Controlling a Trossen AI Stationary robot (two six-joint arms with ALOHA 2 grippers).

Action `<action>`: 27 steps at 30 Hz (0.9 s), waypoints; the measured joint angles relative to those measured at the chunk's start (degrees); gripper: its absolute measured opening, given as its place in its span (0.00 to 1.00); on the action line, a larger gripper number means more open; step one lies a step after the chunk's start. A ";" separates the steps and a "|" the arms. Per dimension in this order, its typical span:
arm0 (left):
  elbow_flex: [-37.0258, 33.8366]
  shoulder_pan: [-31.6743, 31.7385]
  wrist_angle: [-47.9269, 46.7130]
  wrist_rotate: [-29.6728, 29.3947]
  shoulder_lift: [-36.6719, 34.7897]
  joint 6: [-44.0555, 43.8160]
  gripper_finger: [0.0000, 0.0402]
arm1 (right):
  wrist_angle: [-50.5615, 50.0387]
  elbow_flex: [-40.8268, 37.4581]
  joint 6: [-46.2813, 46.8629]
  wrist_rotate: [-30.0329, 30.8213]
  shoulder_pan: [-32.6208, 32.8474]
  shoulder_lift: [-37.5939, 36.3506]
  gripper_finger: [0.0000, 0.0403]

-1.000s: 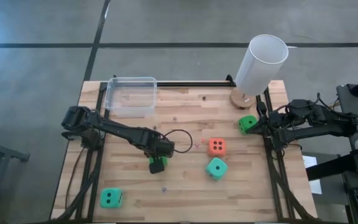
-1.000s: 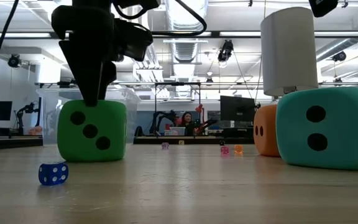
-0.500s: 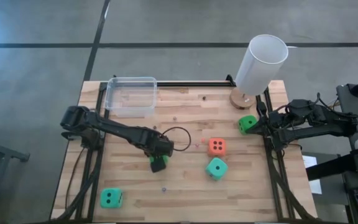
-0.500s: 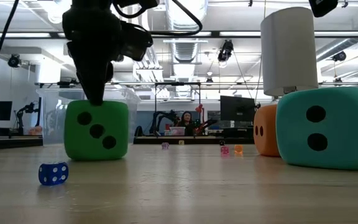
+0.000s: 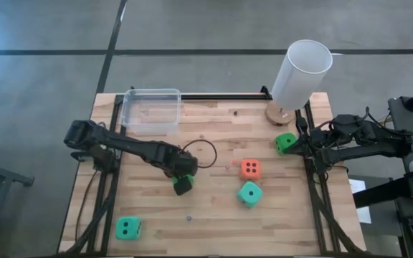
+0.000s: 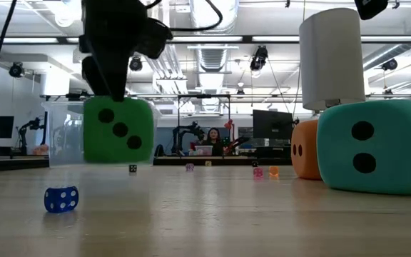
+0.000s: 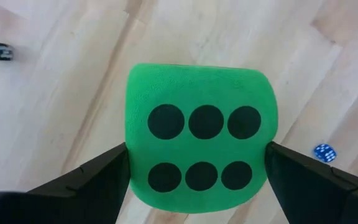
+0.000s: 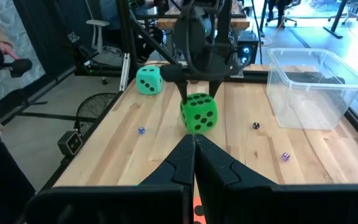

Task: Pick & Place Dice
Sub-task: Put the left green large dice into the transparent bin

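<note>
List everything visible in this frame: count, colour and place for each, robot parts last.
held die: 1, bright green, gripped by the left gripper and lifted just clear of the table, left of centre
other green die: 1, bright green, by the right edge
orange die: 1, orange, right of centre
teal dice: 2, teal, one just nearer than the orange one, one at the near left corner
tiny dice: several, one blue on the near table; others small and scattered
clear tub: 1, transparent, far left of the table
white cylinder: 1, white, on a round wooden base, far right corner
table: 1, light wood
left gripper: dark, closed on the held die
right gripper: dark, shut, waiting at the right edge
</note>
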 joint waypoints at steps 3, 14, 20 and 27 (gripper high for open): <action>0.04 0.71 -0.28 -0.48 -2.19 -2.19 0.85 | -0.01 0.00 0.00 0.00 0.02 -0.01 0.02; 0.04 2.86 -0.98 -1.77 -9.67 -10.39 0.78 | 0.04 0.00 0.00 0.00 0.04 -0.01 0.02; 0.03 2.86 -1.08 -1.97 -10.65 -10.50 0.69 | 0.02 0.00 0.00 0.00 0.04 -0.01 0.02; 0.04 2.86 1.36 -1.97 -10.24 -11.08 0.66 | -0.01 0.00 0.00 0.00 0.04 -0.01 0.02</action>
